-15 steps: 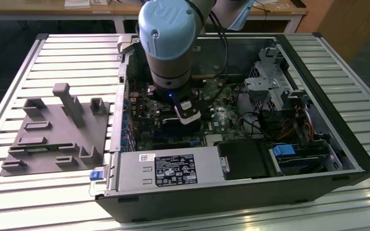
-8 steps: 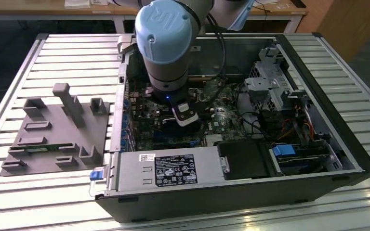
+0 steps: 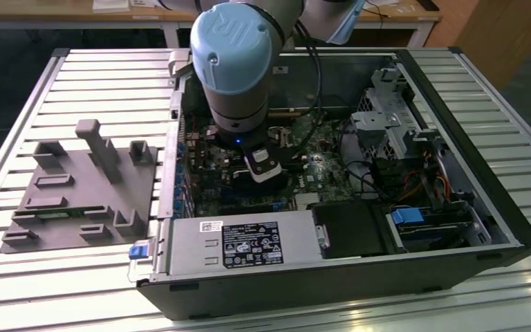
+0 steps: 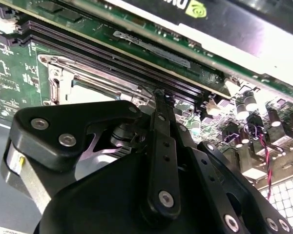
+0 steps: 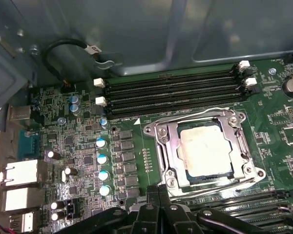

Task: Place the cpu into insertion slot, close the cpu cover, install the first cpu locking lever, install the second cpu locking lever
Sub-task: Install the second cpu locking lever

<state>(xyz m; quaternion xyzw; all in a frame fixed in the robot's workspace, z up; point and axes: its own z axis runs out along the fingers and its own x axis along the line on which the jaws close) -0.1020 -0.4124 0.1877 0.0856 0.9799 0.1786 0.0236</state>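
Dull grey metal cpu, shiny silver metal cpu cover (slightly scuffed), matt black plastic pincer

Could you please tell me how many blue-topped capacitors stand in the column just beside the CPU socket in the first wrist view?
4: one, then and, in a line beside the insertion slot. Others stand elsewhere on the board.

Exterior view: the pale blue and grey robot arm hides the far-left part of the green motherboard, socket area included.

Second wrist view: the black gripper linkage covers the near part of the thin silver metal cpu cover frame; the dull silver-grey cpu top shows as a washed-out sliver.

First wrist view: the gripper is cut by the frame edge; finger state cannot be told.
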